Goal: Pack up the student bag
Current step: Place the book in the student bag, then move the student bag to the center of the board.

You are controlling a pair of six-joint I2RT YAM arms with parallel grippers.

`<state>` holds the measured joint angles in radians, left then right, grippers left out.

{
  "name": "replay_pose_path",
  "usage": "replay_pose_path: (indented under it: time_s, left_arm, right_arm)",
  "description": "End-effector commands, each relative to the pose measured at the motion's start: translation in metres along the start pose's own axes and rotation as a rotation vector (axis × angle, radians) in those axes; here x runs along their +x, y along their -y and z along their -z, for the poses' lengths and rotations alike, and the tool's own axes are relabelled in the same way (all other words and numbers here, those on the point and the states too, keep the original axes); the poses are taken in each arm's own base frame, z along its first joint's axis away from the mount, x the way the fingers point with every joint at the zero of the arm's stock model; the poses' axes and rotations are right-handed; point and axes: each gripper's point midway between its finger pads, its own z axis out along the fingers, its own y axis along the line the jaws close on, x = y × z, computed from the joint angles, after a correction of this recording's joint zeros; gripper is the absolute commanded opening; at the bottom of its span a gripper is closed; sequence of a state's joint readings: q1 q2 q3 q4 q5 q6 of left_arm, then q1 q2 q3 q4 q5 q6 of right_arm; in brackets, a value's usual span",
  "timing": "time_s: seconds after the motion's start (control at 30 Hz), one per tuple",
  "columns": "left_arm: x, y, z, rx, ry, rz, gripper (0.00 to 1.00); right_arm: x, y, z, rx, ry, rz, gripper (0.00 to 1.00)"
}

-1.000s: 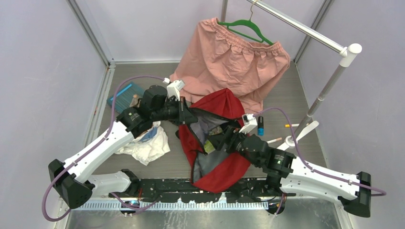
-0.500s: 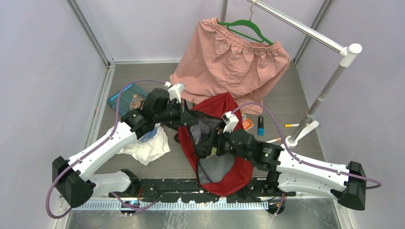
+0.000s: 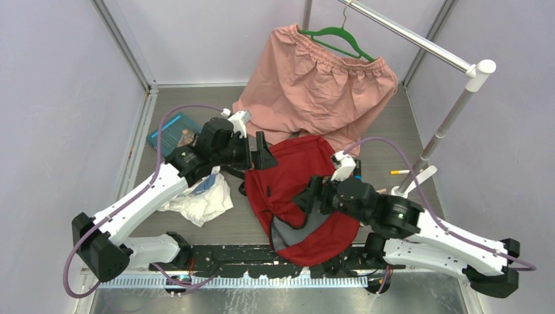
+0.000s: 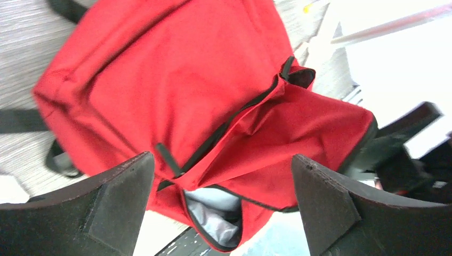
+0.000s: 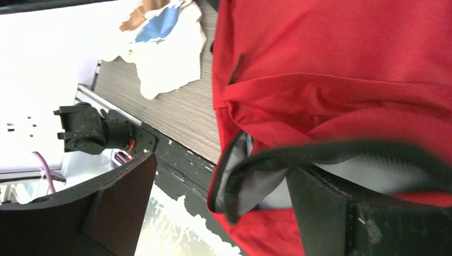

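Observation:
The student bag [image 3: 288,183], a red backpack with black zippers, lies on the table between my arms, its top flap folded down over the mouth. Grey lining [image 3: 294,229] shows at the near end. My left gripper [image 3: 256,156] hovers open at the bag's far left corner, holding nothing. In the left wrist view its open jaws [image 4: 221,205] frame the red bag [image 4: 176,80] and a slit of grey lining [image 4: 213,213]. My right gripper [image 3: 313,198] stands open at the bag's right side. In the right wrist view [image 5: 224,208] one finger [image 5: 341,213] sits under the black-edged rim [image 5: 320,152] of the mouth.
Pink shorts [image 3: 314,78] hang on a green hanger [image 3: 340,39] behind the bag, under a metal rack pole [image 3: 445,124]. A crumpled white plastic bag [image 3: 199,199] lies left of the backpack. A teal book [image 3: 171,131] lies at far left, a pen [image 3: 399,172] near the rack's foot.
My left gripper has let go of the bag's flap and opened wide. The flap has dropped over the mouth. My right gripper is still in the bag's mouth and has opened a little more.

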<state>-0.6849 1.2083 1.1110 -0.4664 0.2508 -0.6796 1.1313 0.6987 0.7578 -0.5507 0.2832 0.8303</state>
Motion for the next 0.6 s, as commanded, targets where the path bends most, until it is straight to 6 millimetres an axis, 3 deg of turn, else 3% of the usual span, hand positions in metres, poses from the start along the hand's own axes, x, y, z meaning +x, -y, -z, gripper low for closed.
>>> replay_pose_path:
  time_s: [0.0, 0.17, 0.3, 0.43, 0.57]
  left_arm:
    - [-0.006, -0.032, 0.023, -0.179, 0.067, -0.011, 1.00]
    - [0.031, -0.080, 0.011, -0.339, 0.014, 0.073, 0.98]
    - [0.062, -0.105, -0.004, -0.393, -0.002, 0.206, 0.93]
    - [0.081, -0.113, -0.027, -0.332, 0.036, 0.337, 0.78]
    - [0.099, -0.121, -0.049, -0.308, 0.014, 0.395, 0.72]
  right_arm:
    - [-0.016, 0.027, 0.042, 0.153, -0.009, 0.056, 0.97]
    - [-0.028, 0.056, 0.077, 0.369, -0.070, 0.140, 0.96]
    - [-0.046, 0.070, 0.094, 0.430, 0.016, 0.152, 0.97]
    - [-0.067, 0.067, 0.098, 0.396, 0.147, 0.103, 0.97]
    - [-0.068, 0.058, 0.089, 0.334, 0.182, 0.076, 0.97]
